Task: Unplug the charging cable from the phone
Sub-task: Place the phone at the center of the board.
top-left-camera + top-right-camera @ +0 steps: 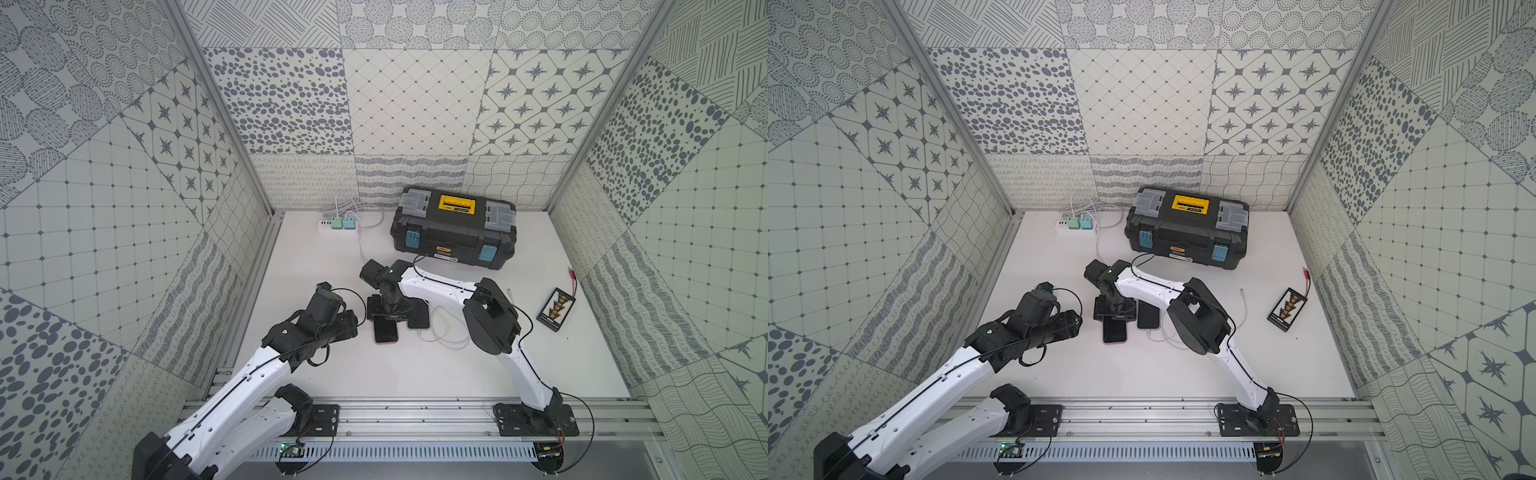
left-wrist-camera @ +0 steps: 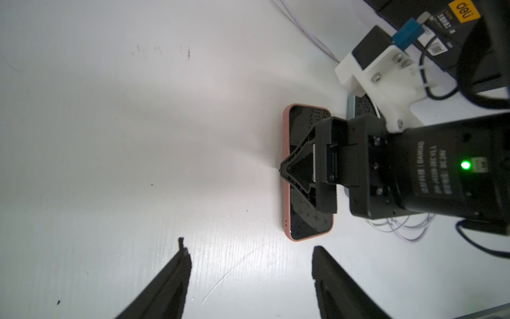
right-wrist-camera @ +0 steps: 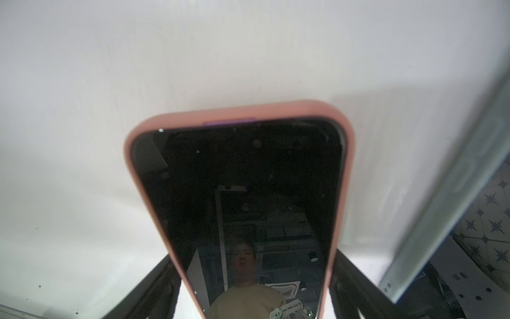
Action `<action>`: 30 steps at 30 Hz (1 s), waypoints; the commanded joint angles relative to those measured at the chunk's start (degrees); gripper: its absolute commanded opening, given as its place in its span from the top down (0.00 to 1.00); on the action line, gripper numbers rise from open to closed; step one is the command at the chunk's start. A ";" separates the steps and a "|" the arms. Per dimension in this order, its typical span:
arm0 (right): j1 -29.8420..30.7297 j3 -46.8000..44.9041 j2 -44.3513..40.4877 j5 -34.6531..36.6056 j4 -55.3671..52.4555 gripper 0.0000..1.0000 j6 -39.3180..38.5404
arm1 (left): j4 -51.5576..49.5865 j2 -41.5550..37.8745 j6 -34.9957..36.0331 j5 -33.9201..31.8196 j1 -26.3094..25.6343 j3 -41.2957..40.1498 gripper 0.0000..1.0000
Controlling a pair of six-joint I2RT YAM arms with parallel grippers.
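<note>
A phone in a pink case (image 1: 386,334) (image 2: 306,223) (image 3: 242,165) lies screen up mid-table. No cable shows at either of its ends. My right gripper (image 1: 386,319) (image 3: 254,259) points down over it, open, one finger on each long side. Just right of it lies a second phone in a pale blue case (image 1: 419,316) (image 1: 1148,318), with a white charging cable (image 1: 442,336) (image 2: 408,229) plugged into its near end. My left gripper (image 1: 353,324) (image 2: 249,247) hovers low just left of the pink phone, open and empty.
A black toolbox (image 1: 453,226) stands at the back. A white power strip with two teal chargers (image 1: 338,224) sits back left. A small black board with red leads (image 1: 556,309) lies at the right. A loose white cable end (image 1: 510,291) rests behind my right arm.
</note>
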 commanded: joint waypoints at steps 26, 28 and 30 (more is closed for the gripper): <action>-0.81 -4.71 -5.00 -8.65 3.85 0.15 -4.00 | 1.11 1.97 0.06 -1.03 1.22 0.44 0.30; -0.91 -4.77 -5.17 -8.82 4.11 0.15 -4.42 | 1.20 2.42 0.06 -0.94 1.24 0.69 0.30; -1.00 -5.10 -5.40 -10.30 5.25 0.15 -5.00 | 1.43 2.73 0.06 -0.87 1.23 0.88 0.30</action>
